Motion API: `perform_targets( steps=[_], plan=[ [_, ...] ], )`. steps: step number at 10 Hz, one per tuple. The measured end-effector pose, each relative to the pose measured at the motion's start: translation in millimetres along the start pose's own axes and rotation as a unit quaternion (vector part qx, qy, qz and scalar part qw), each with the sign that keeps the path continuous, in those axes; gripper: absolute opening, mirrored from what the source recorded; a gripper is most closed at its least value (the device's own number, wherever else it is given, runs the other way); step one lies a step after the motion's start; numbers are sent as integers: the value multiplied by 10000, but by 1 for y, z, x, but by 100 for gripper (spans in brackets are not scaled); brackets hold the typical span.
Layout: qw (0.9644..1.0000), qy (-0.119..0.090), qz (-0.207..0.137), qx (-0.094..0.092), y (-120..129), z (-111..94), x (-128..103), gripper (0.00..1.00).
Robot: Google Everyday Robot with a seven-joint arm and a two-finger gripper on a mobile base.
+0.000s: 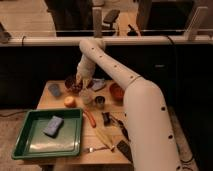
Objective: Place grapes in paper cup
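Observation:
My gripper (79, 81) hangs left of centre at the back of the table, right above a dark bowl (70, 83). A dark purple mass that looks like the grapes (74, 88) lies at the bowl, just under the gripper; I cannot tell whether they touch. The paper cup (87, 96), small and cream-white, stands upright just right of and in front of the bowl. The white arm (112, 70) arches over the table's right half.
A blue-grey cup (55, 90) stands left of the bowl and a shiny metal cup (100, 102) right of the paper cup. An orange bowl (116, 92), an orange fruit (70, 101) and a blue cloth (98, 83) lie nearby. A green tray (30, 145) holds a blue sponge (53, 126).

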Motion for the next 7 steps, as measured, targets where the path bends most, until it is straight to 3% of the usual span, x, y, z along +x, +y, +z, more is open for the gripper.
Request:
perform_targets(
  steps=[3, 7],
  plan=[
    [9999, -45, -17, -145, 8, 1, -4, 4],
    [9997, 26, 72, -244, 14, 1, 1, 41]
  ],
)
